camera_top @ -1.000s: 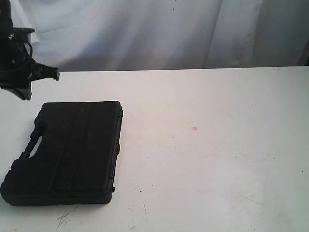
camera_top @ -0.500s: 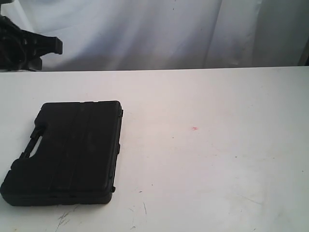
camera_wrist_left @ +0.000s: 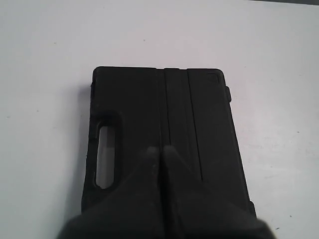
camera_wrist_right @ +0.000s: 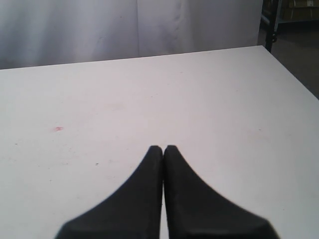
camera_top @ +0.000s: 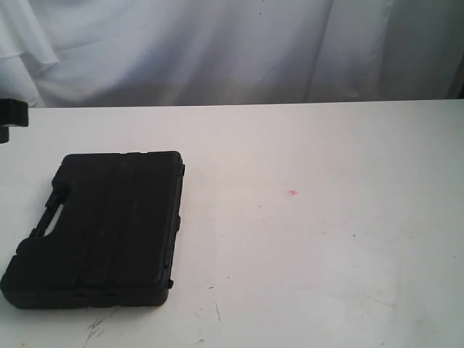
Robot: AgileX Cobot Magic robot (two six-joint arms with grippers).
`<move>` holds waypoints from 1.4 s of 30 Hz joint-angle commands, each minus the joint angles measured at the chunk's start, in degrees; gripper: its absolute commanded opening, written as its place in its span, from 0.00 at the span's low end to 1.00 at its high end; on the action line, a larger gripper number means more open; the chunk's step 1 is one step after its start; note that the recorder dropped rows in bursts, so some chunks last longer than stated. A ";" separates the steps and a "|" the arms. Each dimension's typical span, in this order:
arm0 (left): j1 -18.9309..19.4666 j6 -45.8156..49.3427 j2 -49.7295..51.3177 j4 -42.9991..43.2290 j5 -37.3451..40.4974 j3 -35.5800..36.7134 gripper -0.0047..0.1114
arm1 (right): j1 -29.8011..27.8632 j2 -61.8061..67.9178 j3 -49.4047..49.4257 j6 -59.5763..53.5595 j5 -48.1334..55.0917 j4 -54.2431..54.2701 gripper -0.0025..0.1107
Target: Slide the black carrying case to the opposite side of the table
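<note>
Both tools have their fingers pressed together and hold nothing. Left tool (camera_wrist_left: 160, 149) hangs above the black carrying case (camera_top: 98, 228), its closed tips over the ribbed lid near the middle, as the left wrist view shows; I cannot tell from this view how high it is. In the exterior view only a small dark part of the left arm (camera_top: 11, 116) shows at the left edge of the tabletop (camera_top: 312, 239), beyond the far end of the case. Right tool (camera_wrist_right: 163, 149) points over the bare right part of the tabletop, well apart from the case, with a small red mark (camera_wrist_right: 58, 129) ahead of it.

The case lies flat and closed near the front left corner of the tabletop, its handle slot (camera_wrist_left: 104, 157) toward the left edge and its hinge side toward the middle. All the width toward the right edge is in front of it.

The closed left tool is rising and drawing away from the case, which stays where it is. Pressing from above on the lid could let the tips slip along the ribs.
</note>
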 commanded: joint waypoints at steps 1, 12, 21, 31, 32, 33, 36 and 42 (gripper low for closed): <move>-0.29 -0.48 -0.52 0.19 -0.30 0.21 0.04 | 0.11 -0.27 0.20 -0.02 -0.09 -0.54 0.02; -0.29 -0.40 -0.52 7.76 -0.24 0.21 0.04 | 0.11 -0.27 0.20 -0.02 -0.09 -0.54 0.02; 5.70 5.45 -10.79 4.14 -14.69 13.53 0.04 | 0.11 -0.27 0.20 -0.02 -0.09 -0.54 0.02; 15.71 5.44 -35.74 -3.50 -19.76 31.61 0.04 | 0.11 -0.27 0.20 -0.02 -0.09 -0.54 0.02; 15.93 5.44 -38.12 -3.50 -19.76 33.65 0.04 | 0.11 -0.27 0.20 -0.02 -0.09 -0.54 0.02; 16.20 5.27 -39.54 -4.00 -19.76 34.70 0.04 | 0.11 -0.27 0.20 -0.02 -0.09 -0.54 0.02; 17.94 5.38 -43.03 -6.12 -19.76 37.22 0.04 | 0.11 -0.27 0.20 -0.02 -0.09 -0.54 0.02; 19.08 5.47 -47.65 -6.05 -19.94 39.69 0.04 | 0.11 -0.27 0.20 -0.02 -0.09 -0.54 0.02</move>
